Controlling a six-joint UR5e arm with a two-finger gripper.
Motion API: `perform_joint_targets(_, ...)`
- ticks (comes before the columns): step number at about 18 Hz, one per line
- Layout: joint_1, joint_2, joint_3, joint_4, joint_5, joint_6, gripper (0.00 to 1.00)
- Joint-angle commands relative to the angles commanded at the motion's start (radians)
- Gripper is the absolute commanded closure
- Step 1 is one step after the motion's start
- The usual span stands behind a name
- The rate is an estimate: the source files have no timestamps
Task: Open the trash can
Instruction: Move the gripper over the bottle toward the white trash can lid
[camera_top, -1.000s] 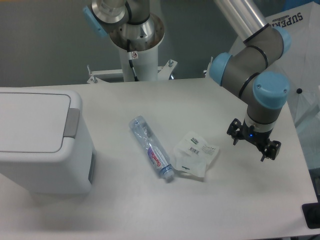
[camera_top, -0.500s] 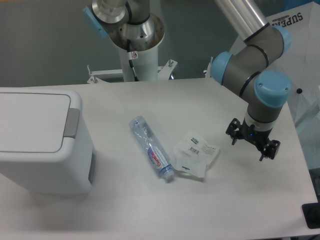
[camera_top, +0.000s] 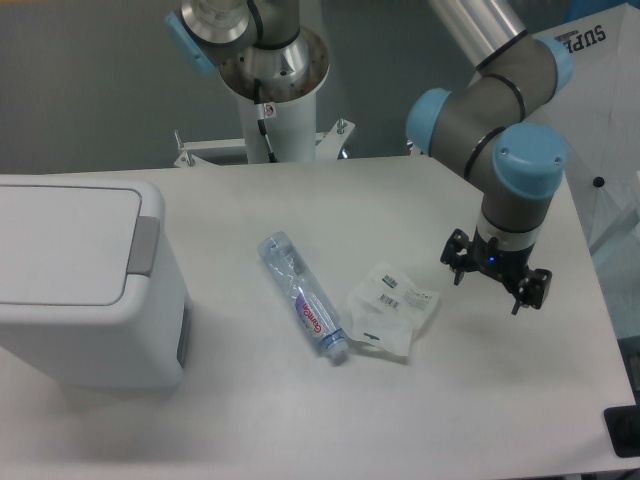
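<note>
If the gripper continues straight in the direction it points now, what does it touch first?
The gripper points downward, so it would probably meet the bare table first, right of the plastic packet. Depth is unclear from this single view.

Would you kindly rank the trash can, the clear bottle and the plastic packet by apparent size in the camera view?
1. Trash can, clearly largest.
2. Clear bottle and plastic packet: look alike in area, so unranked.
</note>
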Motion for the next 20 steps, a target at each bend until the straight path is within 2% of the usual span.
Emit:
perform_joint_targets(3, -0.031, 0.002, 0.005, 0.031, -0.063, -0.275, 0.0)
perform_joint_targets(5, -0.041, 0.005, 0.002, 0.049, -0.095, -0.397, 0.0)
perform_joint_targets(8, -0.092, 0.02, -0.006, 0.043, -0.098, -0.427, 0.0)
perform_joint_targets(11, -0.127, 0.043, -0.041, 0.046, -0.133, -0.441, 0.0)
perform_joint_targets(13, -0.144, 0.095, -0.04, 0.043, -0.156, -0.531, 0.0)
perform_joint_targets(20, -0.216, 0.182, -0.02, 0.032, -0.305, -0.715, 0.0)
